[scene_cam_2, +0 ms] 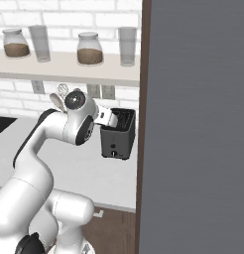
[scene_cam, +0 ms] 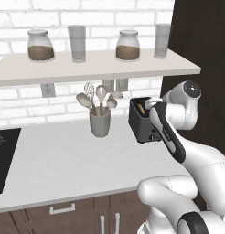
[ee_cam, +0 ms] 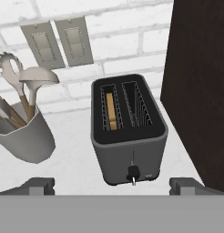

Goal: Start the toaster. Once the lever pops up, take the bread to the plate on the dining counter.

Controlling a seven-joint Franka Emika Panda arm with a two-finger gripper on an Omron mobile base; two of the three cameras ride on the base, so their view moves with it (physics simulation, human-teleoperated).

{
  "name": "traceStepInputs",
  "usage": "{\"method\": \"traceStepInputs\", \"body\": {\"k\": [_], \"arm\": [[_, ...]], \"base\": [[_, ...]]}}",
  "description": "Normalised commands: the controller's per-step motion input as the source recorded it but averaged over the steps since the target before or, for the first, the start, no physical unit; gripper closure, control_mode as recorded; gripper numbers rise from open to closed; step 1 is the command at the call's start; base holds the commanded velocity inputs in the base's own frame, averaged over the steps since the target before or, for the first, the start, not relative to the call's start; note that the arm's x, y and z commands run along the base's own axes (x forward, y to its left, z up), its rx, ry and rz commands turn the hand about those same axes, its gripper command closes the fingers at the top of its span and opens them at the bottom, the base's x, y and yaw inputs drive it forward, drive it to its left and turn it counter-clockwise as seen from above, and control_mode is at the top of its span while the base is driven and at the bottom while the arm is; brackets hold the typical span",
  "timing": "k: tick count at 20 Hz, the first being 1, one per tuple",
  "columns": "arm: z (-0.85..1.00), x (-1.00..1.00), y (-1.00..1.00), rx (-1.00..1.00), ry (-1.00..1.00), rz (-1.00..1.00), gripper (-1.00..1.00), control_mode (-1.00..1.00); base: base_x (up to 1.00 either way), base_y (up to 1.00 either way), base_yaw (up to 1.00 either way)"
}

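The black two-slot toaster (ee_cam: 127,136) stands on the white worktop against the brick wall, also seen from the base as the toaster (scene_cam: 141,121) and the toaster (scene_cam_2: 118,136). A brown slice of bread (ee_cam: 111,111) sits deep in its left slot. The small lever knob (ee_cam: 132,171) is low on the front face. My gripper (ee_cam: 113,186) hovers above and in front of the toaster, open, with its fingertips (ee_cam: 39,185) spread wider than the toaster and holding nothing. The plate and the dining counter are out of view.
A grey utensil cup (scene_cam: 100,122) with spoons and a whisk stands left of the toaster. A tall dark cabinet panel (ee_cam: 200,91) rises close on the toaster's right. A shelf (scene_cam: 96,66) with jars and glasses hangs above. A black cooktop (scene_cam: 2,155) lies far left.
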Motion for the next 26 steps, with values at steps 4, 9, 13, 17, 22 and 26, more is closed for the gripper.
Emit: {"method": "traceStepInputs", "body": {"k": [4, 9, 13, 17, 22, 26], "arm": [[0.0, 0.0, 0.0, 0.0, 0.0, 0.0, -1.0, -1.0], [0.0, 0.0, 0.0, 0.0, 0.0, 0.0, -1.0, -1.0], [0.0, 0.0, 0.0, 0.0, 0.0, 0.0, -1.0, -1.0], [0.0, 0.0, 0.0, 0.0, 0.0, 0.0, -1.0, -1.0], [0.0, 0.0, 0.0, 0.0, 0.0, 0.0, -1.0, -1.0], [0.0, 0.0, 0.0, 0.0, 0.0, 0.0, -1.0, -1.0]], "base": [[0.0, 0.0, 0.0], [0.0, 0.0, 0.0], [0.0, 0.0, 0.0], [0.0, 0.0, 0.0], [0.0, 0.0, 0.0], [0.0, 0.0, 0.0]]}}
